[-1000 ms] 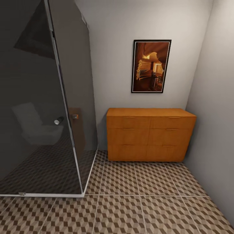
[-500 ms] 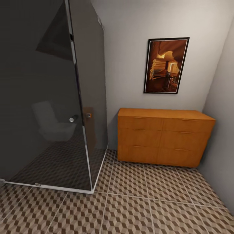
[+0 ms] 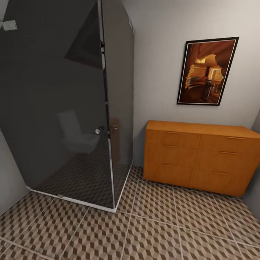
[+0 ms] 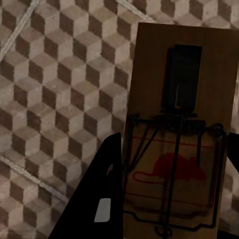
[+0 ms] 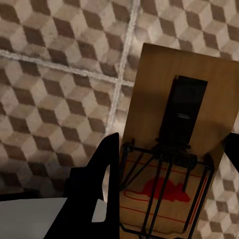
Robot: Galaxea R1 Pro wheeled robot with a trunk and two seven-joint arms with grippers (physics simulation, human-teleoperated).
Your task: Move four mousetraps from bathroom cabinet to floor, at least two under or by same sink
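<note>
Your left gripper (image 4: 172, 199) clamps one mousetrap (image 4: 179, 124) between its fingers, and your right gripper (image 5: 169, 189) grips a second mousetrap (image 5: 181, 129) — both hang above the cube-patterned bathroom floor (image 3: 155, 231). Ahead, the cabinet (image 3: 198, 159) has every drawer closed, beside the dark glass shower enclosure (image 3: 68, 108) — a framed picture (image 3: 206, 71) above it.

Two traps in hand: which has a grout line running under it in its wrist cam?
Both: the mousetrap in the right gripper overlaps a pale grout line on the bathroom floor. The mousetrap in the left gripper overlaps one too.
</note>
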